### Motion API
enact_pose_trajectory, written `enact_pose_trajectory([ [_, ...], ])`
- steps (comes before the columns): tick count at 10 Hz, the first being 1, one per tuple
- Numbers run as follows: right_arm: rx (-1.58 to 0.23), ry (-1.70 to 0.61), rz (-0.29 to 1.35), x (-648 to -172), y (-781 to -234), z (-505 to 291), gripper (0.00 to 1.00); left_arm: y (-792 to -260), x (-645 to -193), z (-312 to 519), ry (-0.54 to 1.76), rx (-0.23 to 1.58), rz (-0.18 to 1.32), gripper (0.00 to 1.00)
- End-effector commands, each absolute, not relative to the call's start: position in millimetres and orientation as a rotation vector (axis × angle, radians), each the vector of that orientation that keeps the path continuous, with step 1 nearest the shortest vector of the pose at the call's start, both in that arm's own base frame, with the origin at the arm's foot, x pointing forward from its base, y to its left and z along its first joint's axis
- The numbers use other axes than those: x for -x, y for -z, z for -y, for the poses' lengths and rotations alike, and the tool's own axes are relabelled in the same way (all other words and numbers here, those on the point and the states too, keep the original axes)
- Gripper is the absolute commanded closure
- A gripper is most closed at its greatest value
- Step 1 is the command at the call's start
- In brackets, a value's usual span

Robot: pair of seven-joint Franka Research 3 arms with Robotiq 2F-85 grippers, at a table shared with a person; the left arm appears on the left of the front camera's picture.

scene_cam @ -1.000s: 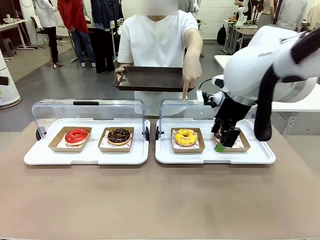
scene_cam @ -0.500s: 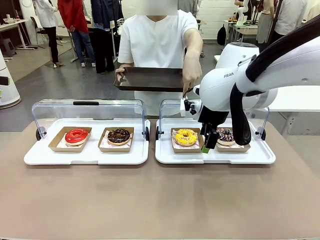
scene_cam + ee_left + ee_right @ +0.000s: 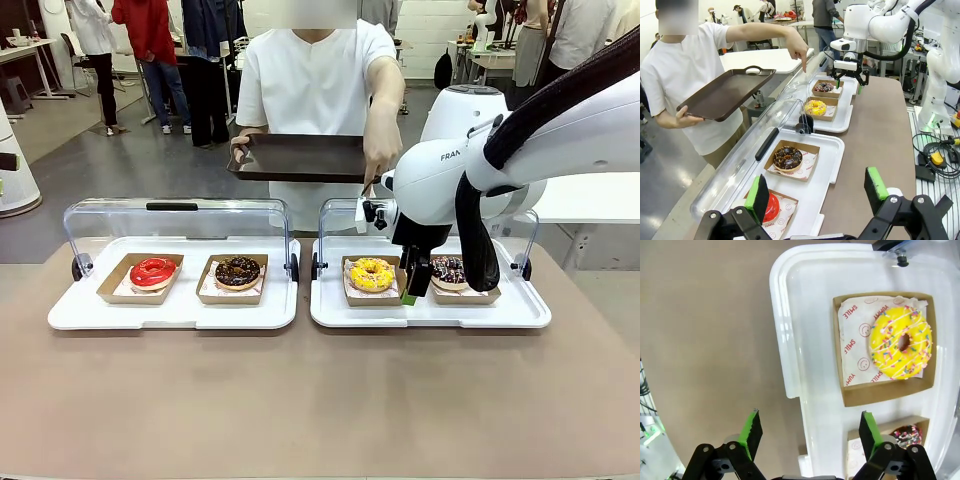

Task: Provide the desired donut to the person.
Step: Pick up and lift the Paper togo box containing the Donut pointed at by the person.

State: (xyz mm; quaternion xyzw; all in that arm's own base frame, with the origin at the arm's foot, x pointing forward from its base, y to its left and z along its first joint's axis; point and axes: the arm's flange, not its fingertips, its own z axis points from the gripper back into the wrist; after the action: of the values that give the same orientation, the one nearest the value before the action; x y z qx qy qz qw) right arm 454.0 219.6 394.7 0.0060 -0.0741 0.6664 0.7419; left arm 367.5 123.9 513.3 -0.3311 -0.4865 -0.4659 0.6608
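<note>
A brown desk spans the frame, with a person in a white shirt standing at its far side. The white right arm reaches in over the right of two lidded white trays, both with their clear lids raised. The person holds a dark serving tray in one hand while the other hand points a finger down above the yellow donut. That donut lies in its cardboard box in the right tray's left half. The right end effector hangs just beside that box, fingers spread and holding nothing. The left end effector is likewise spread wide but held high, well away from the red donut in the left tray.
</note>
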Motion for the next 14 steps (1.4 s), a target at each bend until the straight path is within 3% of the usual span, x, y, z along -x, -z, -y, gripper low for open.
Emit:
enact_pose_trajectory([
  [1, -0.014, -1.459, 0.161, -454, -394, -220, 0.00, -514, -368, -125, 1.051, 0.747, 1.114, 0.00],
  [6, -0.037, -1.491, 0.213, -481, -369, -228, 0.00, -514, -368, -125, 1.051, 0.747, 1.114, 0.00],
  [14, -0.038, -1.522, 0.162, -509, -336, -221, 0.00, -514, -368, -125, 1.051, 0.747, 1.114, 0.00],
])
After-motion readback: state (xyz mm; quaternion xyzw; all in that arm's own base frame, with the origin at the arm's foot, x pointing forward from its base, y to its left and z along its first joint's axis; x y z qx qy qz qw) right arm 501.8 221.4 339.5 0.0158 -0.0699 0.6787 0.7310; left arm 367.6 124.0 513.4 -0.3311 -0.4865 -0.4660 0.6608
